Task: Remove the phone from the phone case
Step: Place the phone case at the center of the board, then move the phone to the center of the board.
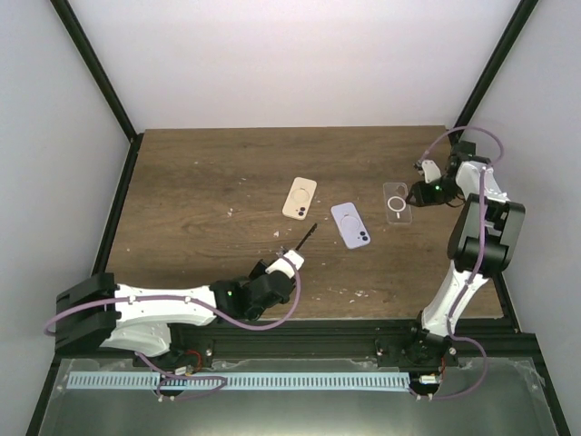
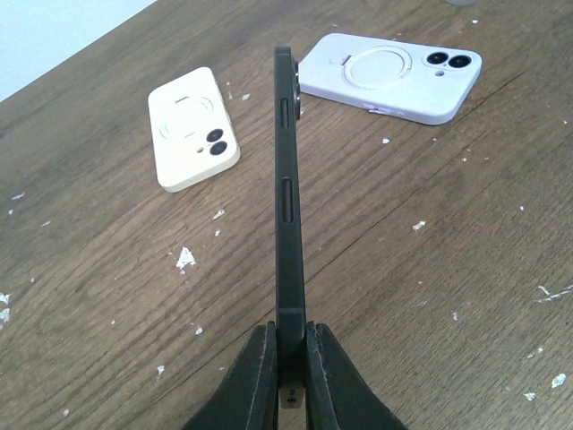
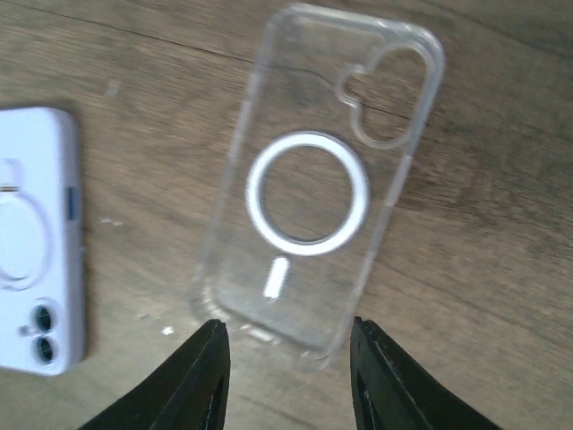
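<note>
Top view high, looking down on table (image 1: 200,173). Wrist views close, both catching lilac phone (image 2: 394,76).

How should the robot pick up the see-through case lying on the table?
Pinch the clear case across its two long edges, coming straight down from above. It lies flat on the table, so only its narrow width fits between the fingers, and the side walls give them something to press on. The right gripper hangs open over the end away from the camera hole.
</note>
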{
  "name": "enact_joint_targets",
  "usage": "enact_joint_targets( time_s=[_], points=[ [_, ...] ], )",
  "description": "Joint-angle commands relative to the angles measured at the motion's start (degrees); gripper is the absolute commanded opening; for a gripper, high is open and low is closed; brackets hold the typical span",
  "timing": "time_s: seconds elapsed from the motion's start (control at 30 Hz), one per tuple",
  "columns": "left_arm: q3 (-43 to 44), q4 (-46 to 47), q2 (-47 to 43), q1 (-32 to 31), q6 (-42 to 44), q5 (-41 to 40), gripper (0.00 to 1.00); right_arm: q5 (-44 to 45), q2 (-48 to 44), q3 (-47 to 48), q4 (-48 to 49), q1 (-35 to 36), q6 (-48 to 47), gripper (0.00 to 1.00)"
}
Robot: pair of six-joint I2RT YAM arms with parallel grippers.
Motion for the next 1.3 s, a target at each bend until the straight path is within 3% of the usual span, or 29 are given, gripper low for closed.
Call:
enact_joint_targets(
  time_s=[0.0, 0.17, 0.3, 0.6, 0.97, 1.07, 1.27],
  points=[
    [0.44, 0.64, -3.72, -0.3, -1.34, -3.07, 0.0, -7.73, -7.43, -3.71, 1.31, 2.47, -0.32, 0.38],
    [-0.26, -1.88, -6.15, -0.29, -3.15, -4.2, 0.0, -9.99, -5.52, -6.63, 1.9, 8.61, 0.38, 0.38],
    [-0.78, -3.9, -8.86, -0.29, -4.16, -5.37, 0.0, -10.96, -1.73, -6.91, 3.32, 12.74, 1.59, 0.51],
    [-2.21, -7.4, -14.75, -0.29, -5.7, -7.61, 0.0, -11.78, 4.84, -7.77, 5.55, 20.96, 6.81, 0.52],
    [-1.93, -9.16, -16.87, -0.2, -5.39, -9.7, 0.0, -32.78, 5.36, -10.25, 1.64, 36.48, 8.93, 0.51],
    [-0.21, -8.43, -14.6, 0.0, -3.65, -9.61, 0.0, -33.41, 3.06, -9.15, 1.82, 34.4, 8.8, 0.51],
    [4.81, -3.51, -4.87, 2.89, 0.89, -5.53, 0.0, -31.42, -7.02, -12.43, 4.79, 19.12, 9.3, 0.51]
  ],
)
